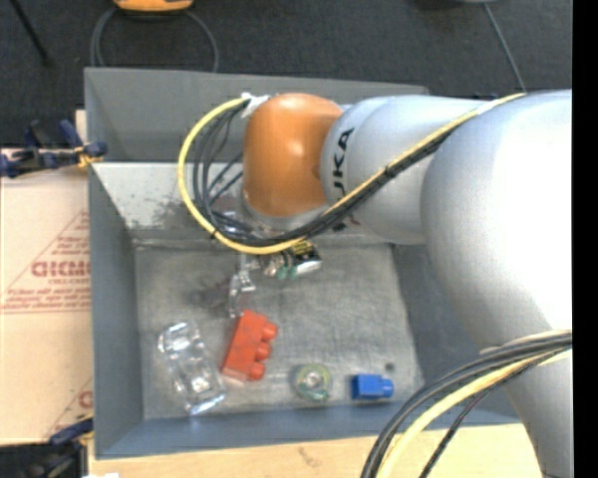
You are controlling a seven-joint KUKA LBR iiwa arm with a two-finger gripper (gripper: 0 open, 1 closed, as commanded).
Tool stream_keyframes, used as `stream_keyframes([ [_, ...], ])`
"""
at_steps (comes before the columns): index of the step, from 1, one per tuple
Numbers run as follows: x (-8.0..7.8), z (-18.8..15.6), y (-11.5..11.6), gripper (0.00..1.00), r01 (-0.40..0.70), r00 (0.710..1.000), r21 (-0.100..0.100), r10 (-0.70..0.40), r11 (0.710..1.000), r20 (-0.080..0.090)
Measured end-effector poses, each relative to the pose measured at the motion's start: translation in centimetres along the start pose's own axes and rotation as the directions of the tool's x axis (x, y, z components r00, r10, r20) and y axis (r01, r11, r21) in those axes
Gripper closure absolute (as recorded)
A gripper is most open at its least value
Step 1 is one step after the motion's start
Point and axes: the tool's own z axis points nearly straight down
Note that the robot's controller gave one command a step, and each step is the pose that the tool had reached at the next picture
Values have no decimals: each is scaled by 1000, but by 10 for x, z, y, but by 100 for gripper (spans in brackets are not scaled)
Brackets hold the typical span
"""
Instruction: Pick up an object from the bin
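Red block (250,348), clear of the walls (115,317), lies near jaws; open or clenched, cannot tell.

four things lie in a row along the near side of the bin (110,297): a plastic casing (189,366) furthest left, a studded brick (249,348) just right of it, then a round disc (311,381) and a small block (372,386). the gripper (242,289) hangs just behind the brick, near the bin's middle.

Arm (429,182) – "KUKA" logo, partly vis.
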Motion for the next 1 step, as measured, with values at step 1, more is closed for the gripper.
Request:
stream_keyframes([
  [1,-2,-4,1,100,-3,1000,-3,3,1000,6],
])
